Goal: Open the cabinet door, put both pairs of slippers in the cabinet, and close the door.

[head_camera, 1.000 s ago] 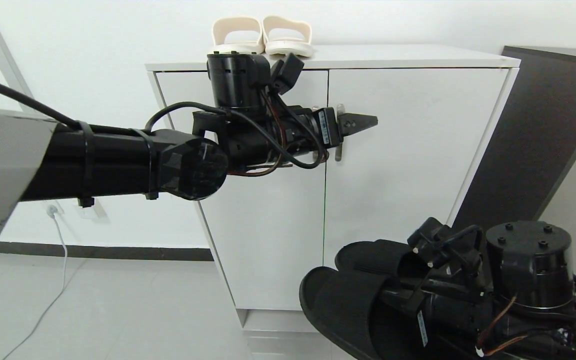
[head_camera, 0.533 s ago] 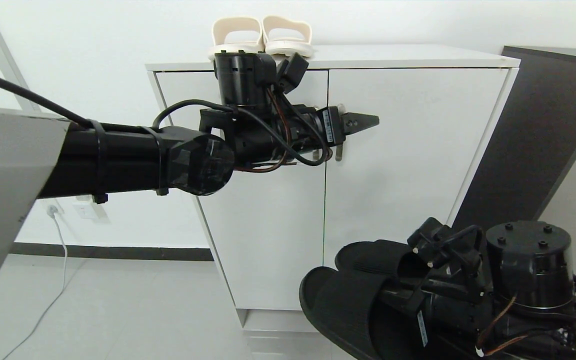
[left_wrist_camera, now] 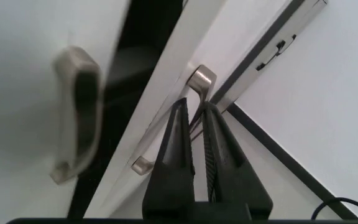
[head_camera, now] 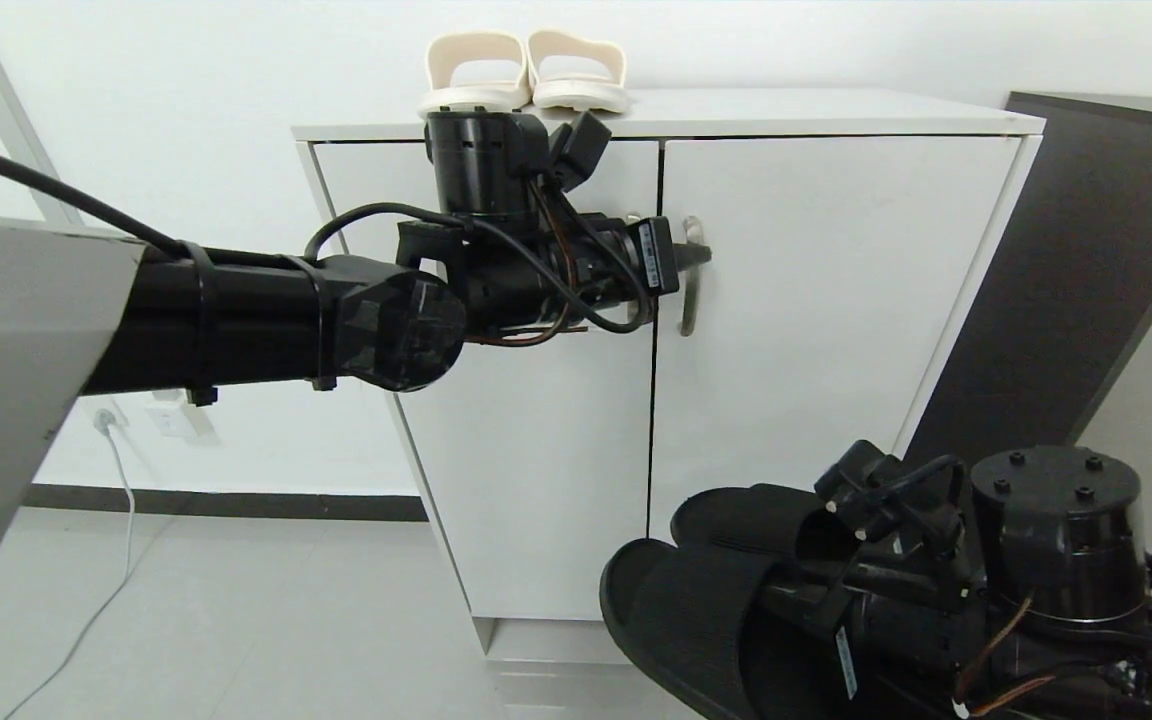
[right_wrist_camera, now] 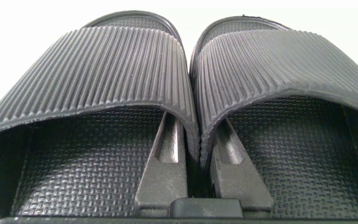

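1. We are seeing the left gripper (left_wrist_camera: pixel 194 107) at the white two-door cabinet (head_camera: pixel 836 300), its fingers (left_wrist_camera: pixel 178 143) pinched onto the slim silver door handle (left_wrist_camera: pixel 201 79); the wrist view is revealing a dark gap beside that door;
2. The right gripper (right_wrist_camera: pixel 195 124) is clamping the pair of black ribbed rubber slippers (right_wrist_camera: pixel 123 68) by their touching inner walls, low before the cabinet;
3. From the head view, we are noticing the cream open-toed slippers (head_camera: pixel 524 72) sitting on the cabinet's top.
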Robot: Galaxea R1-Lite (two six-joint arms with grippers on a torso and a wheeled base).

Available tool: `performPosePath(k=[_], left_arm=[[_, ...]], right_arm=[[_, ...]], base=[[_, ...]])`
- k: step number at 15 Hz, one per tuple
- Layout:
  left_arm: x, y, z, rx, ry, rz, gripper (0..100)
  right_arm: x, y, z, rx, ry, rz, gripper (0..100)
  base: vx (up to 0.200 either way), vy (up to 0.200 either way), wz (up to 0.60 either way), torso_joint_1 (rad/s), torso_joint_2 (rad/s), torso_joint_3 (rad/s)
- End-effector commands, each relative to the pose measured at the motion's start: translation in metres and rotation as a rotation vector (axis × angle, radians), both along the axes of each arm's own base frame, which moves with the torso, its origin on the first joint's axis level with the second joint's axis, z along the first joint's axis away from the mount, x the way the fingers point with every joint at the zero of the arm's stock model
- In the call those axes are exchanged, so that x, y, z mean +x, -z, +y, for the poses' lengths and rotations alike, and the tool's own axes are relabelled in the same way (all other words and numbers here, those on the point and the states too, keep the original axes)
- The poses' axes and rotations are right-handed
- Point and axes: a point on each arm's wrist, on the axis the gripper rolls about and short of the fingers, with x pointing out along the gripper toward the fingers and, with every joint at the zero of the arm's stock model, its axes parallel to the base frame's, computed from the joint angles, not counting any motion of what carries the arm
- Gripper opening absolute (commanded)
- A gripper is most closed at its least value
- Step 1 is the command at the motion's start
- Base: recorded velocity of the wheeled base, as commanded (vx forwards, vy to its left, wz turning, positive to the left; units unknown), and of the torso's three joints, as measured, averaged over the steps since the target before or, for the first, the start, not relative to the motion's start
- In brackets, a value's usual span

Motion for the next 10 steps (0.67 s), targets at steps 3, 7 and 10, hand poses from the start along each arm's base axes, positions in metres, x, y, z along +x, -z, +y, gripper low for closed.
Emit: performPosePath(k=[3,7,10], left_arm=[[-0.024,-0.004,0.002,0.002,0.031,0.003,0],[-0.055,-0.006,0.009,-0.016,0.065,-0.019,0],[-0.087,-0.010,0.025,-0.026,0.086,-0.038,0]], right_arm=[[-0.011,0.002,-0.002,0.031,-0.091,0.006,0],[-0.017,0.008,-0.005,0.031,-0.179,-0.044,0],[-0.020,0.010,-0.005,0.031,-0.202,-0.041,0]], base=[[0.000,0.000,0.00,0.000,0.00,0.000],[0.000,0.000,0.00,0.000,0.00,0.000],[0.000,0.000,0.00,0.000,0.00,0.000]])
